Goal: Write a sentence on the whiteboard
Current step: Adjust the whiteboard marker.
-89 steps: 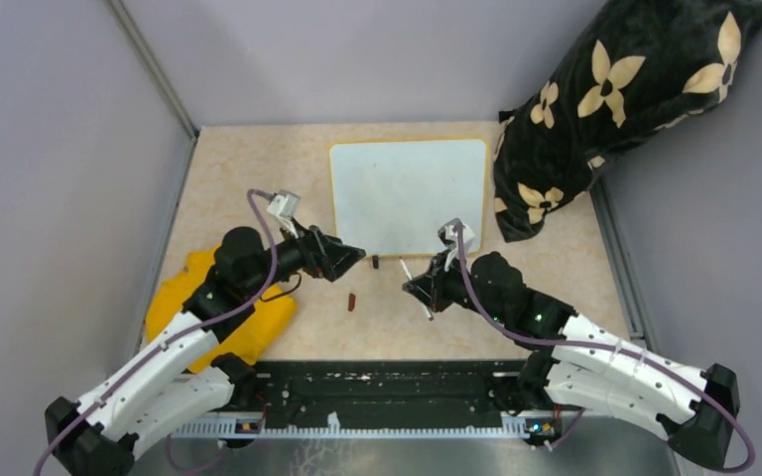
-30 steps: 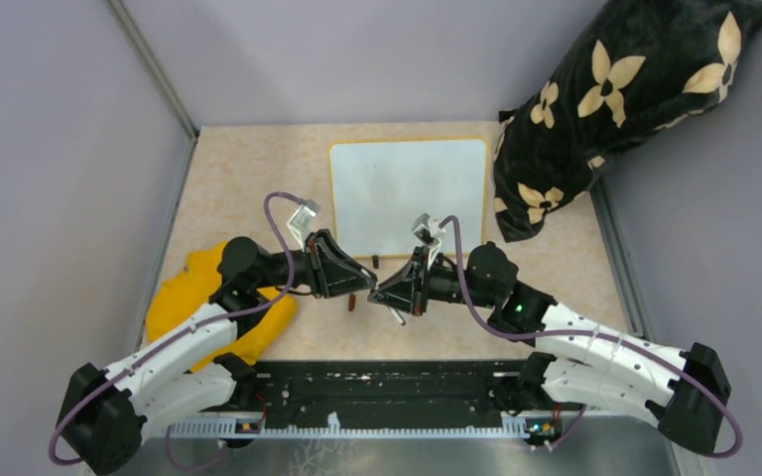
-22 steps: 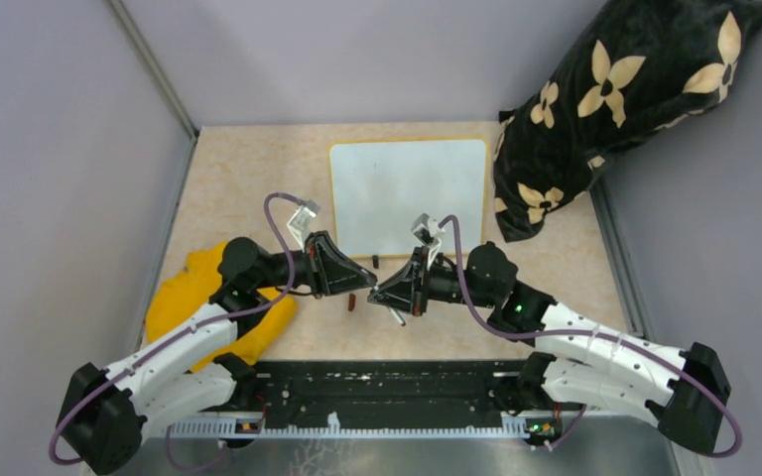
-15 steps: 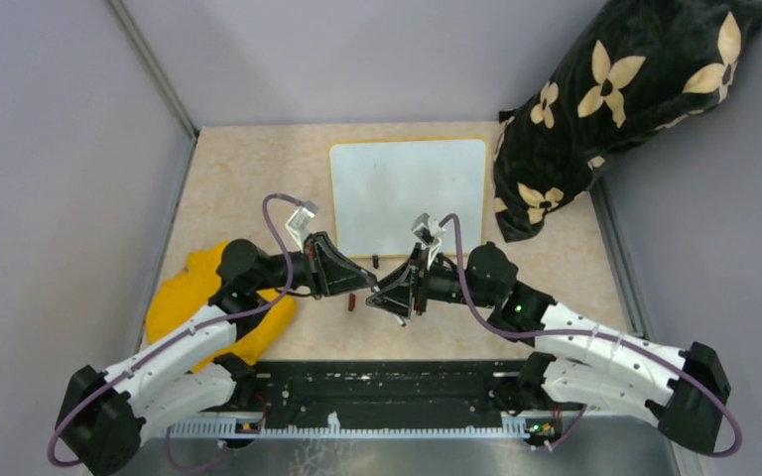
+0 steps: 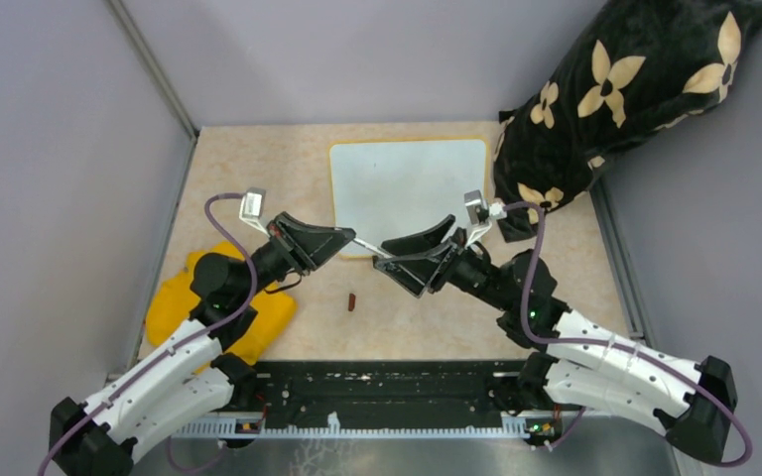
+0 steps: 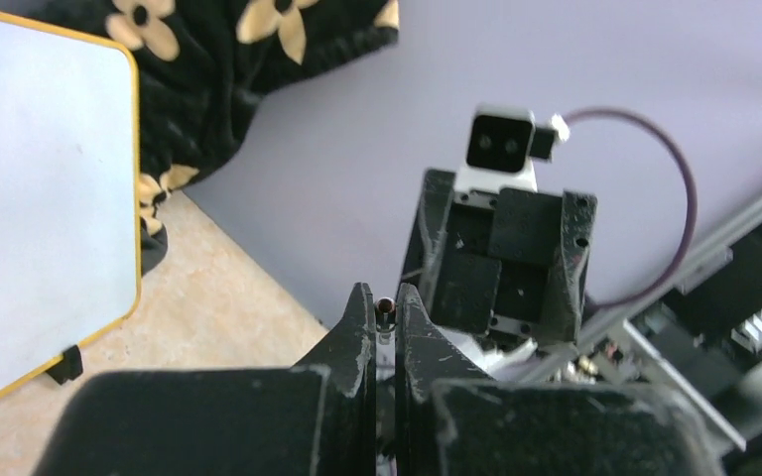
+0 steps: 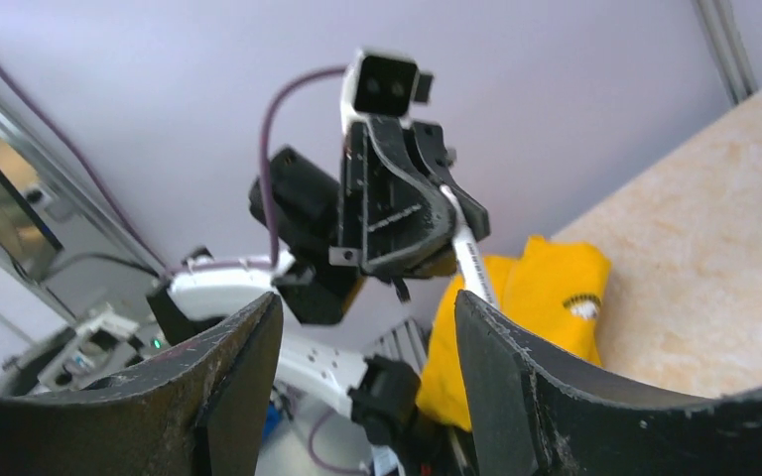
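The whiteboard [image 5: 407, 183] lies flat at the back middle of the table, yellow-framed, and its face shows plain white; the sentence is out of view. My left gripper [image 5: 349, 238] is shut on a thin white marker [image 5: 369, 247], which sticks out to the right above the board's near edge. In the left wrist view the marker's dark tip [image 6: 385, 305] pokes out between my shut fingers [image 6: 362, 327], with the whiteboard [image 6: 40, 198] at the left. My right gripper [image 5: 397, 258] faces the left one, open, with nothing between its jaws. The right wrist view shows the marker [image 7: 466, 260] in the left gripper.
A small dark red cap [image 5: 352, 300] lies on the table in front of the grippers. A yellow cloth [image 5: 174, 302] sits at the near left. A black cushion with cream flowers [image 5: 615, 109] leans at the back right, touching the board's right side. Grey walls enclose the table.
The marker passed from the right gripper to the left: the left shut on it and the right opened. Both grippers then rose and moved back toward the board's near edge.
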`<state>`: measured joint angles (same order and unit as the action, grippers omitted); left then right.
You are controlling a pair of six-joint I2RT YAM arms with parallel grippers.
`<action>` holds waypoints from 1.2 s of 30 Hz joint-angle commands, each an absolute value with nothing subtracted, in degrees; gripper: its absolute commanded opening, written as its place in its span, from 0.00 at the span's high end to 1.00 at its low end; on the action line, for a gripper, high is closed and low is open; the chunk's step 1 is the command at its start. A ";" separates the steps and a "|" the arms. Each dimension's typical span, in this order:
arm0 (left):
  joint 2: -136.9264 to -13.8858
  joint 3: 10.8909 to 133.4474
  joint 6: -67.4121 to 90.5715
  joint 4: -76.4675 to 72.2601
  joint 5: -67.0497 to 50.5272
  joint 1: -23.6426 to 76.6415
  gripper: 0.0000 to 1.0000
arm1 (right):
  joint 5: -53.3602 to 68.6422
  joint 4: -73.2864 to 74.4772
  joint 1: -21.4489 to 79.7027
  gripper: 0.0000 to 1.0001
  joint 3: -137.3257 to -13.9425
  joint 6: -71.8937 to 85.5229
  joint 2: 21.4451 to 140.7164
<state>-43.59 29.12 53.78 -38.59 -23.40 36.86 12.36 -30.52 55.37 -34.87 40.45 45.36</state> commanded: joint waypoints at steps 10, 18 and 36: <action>-42.60 31.92 62.71 -44.47 -9.82 36.85 1.00 | 4.04 -43.32 55.81 0.32 -36.82 46.07 48.60; -37.76 30.24 60.46 -40.17 -7.61 36.90 1.00 | 0.82 -35.69 55.81 0.31 -35.97 43.69 43.06; -39.27 30.76 63.19 -43.08 -9.53 36.83 1.00 | 7.64 -49.29 55.81 0.45 -41.25 46.91 56.26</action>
